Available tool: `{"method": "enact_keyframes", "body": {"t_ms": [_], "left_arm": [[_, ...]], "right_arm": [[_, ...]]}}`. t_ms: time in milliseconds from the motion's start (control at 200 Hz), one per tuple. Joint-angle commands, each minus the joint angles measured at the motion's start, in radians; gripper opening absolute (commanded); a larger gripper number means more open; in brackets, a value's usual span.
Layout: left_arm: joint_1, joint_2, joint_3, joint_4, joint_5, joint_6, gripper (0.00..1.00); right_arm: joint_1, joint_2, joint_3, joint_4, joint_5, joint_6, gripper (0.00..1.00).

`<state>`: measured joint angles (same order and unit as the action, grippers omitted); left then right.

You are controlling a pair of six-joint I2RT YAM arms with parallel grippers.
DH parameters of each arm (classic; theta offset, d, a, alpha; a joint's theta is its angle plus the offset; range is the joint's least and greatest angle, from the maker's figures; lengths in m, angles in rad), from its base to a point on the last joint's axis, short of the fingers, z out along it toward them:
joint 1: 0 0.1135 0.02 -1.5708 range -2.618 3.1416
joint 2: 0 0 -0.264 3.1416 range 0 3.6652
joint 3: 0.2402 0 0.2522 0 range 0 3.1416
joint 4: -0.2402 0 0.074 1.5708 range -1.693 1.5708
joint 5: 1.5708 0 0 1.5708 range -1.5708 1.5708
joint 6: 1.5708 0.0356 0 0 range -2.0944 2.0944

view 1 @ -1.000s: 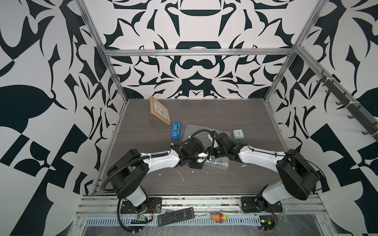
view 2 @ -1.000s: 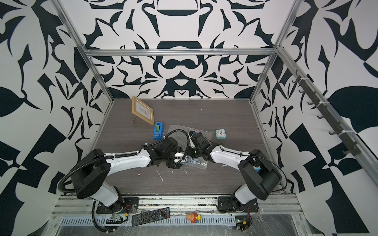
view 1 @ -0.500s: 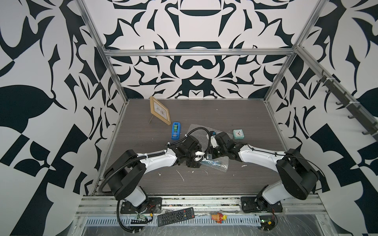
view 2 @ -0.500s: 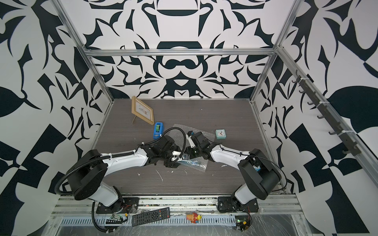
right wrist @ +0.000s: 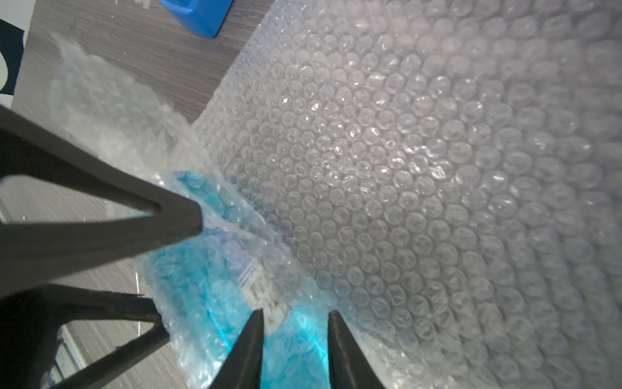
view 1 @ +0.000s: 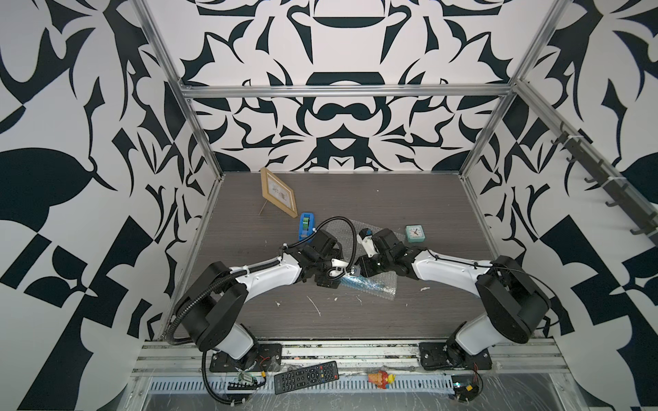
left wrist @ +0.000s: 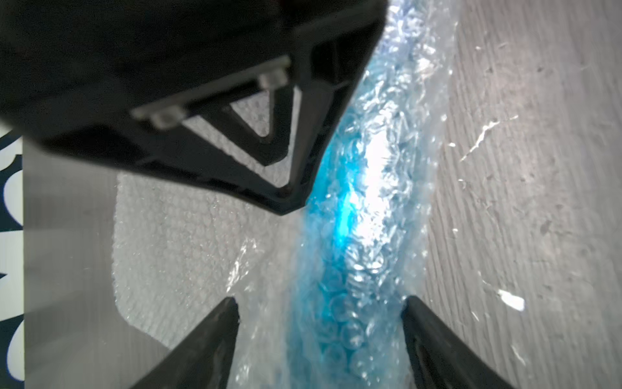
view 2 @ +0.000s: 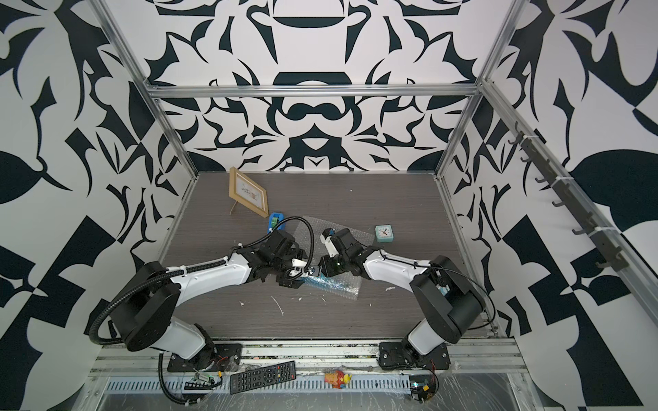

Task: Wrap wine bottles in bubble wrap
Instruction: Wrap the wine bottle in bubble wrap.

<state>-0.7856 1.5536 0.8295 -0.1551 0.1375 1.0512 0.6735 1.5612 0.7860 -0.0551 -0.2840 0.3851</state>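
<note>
Bottle still wrapped, left hand slightly wider

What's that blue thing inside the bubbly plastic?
A bottle of blue liquid, lying down with the bubble wrap folded over it. Its blue and a bit of white label show through. Its cap and neck cannot be made out under the wrap.

Left arm reaching in from lower left in both top views, right arm from lower right, wrists nearly meeting mid-frame, left gripper jaws spread wide, right gripper jaws narrowly parted, tips angled downward
</note>
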Motion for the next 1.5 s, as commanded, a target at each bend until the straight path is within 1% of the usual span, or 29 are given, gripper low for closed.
{"method": "enact_keyframes", "body": {"t_ms": [0, 215, 375, 460, 580, 685, 780, 930, 1010, 1080, 1115, 1165, 1210, 1320, 1395, 1500], "left_arm": [[0.002, 0.041, 0.026, -0.017, 0.027, 0.061, 0.80], [0.002, 0.108, 0.047, -0.039, 0.035, 0.073, 0.81], [0.001, 0.145, 0.078, -0.110, 0.049, 0.077, 0.80], [0.002, 0.160, 0.090, -0.133, 0.046, 0.075, 0.78], [0.001, 0.164, 0.104, -0.165, 0.048, 0.054, 0.68], [-0.001, 0.157, 0.108, -0.196, 0.053, 0.021, 0.57], [-0.006, 0.152, 0.113, -0.231, 0.061, -0.022, 0.46], [-0.011, 0.152, 0.132, -0.320, 0.087, -0.076, 0.30], [-0.011, 0.159, 0.165, -0.391, 0.117, -0.119, 0.27], [-0.006, 0.177, 0.207, -0.470, 0.152, -0.143, 0.26], [-0.001, 0.193, 0.232, -0.511, 0.172, -0.178, 0.26], [0.008, 0.221, 0.272, -0.574, 0.197, -0.204, 0.26], [0.019, 0.252, 0.304, -0.625, 0.224, -0.225, 0.25], [0.047, 0.317, 0.375, -0.722, 0.252, -0.279, 0.23], [0.067, 0.347, 0.411, -0.767, 0.267, -0.308, 0.23], [0.090, 0.371, 0.445, -0.805, 0.292, -0.338, 0.23]], "right_arm": [[-0.005, 0.015, 0.019, -0.037, -0.018, -0.009, 0.34], [-0.015, 0.025, 0.021, -0.045, -0.024, -0.011, 0.33], [-0.037, 0.028, 0.022, -0.055, -0.026, -0.015, 0.33], [-0.047, 0.021, 0.025, -0.063, -0.031, -0.025, 0.33], [-0.052, -0.014, 0.033, -0.081, -0.030, -0.060, 0.33], [-0.063, -0.074, 0.041, -0.118, 0.000, -0.102, 0.42], [-0.090, -0.155, 0.034, -0.141, 0.024, -0.132, 0.48], [-0.119, -0.322, -0.015, -0.155, 0.062, -0.191, 0.52], [-0.119, -0.429, -0.060, -0.170, 0.103, -0.255, 0.53], [-0.117, -0.524, -0.108, -0.164, 0.132, -0.303, 0.54], [-0.115, -0.571, -0.138, -0.152, 0.132, -0.335, 0.54], [-0.099, -0.641, -0.184, -0.114, 0.144, -0.379, 0.55], [-0.079, -0.699, -0.231, -0.073, 0.149, -0.422, 0.59], [0.003, -0.799, -0.319, 0.000, 0.221, -0.508, 0.60], [0.074, -0.800, -0.324, -0.006, 0.294, -0.565, 0.60], [0.200, -0.742, -0.318, -0.002, 0.389, -0.648, 0.60]]}}
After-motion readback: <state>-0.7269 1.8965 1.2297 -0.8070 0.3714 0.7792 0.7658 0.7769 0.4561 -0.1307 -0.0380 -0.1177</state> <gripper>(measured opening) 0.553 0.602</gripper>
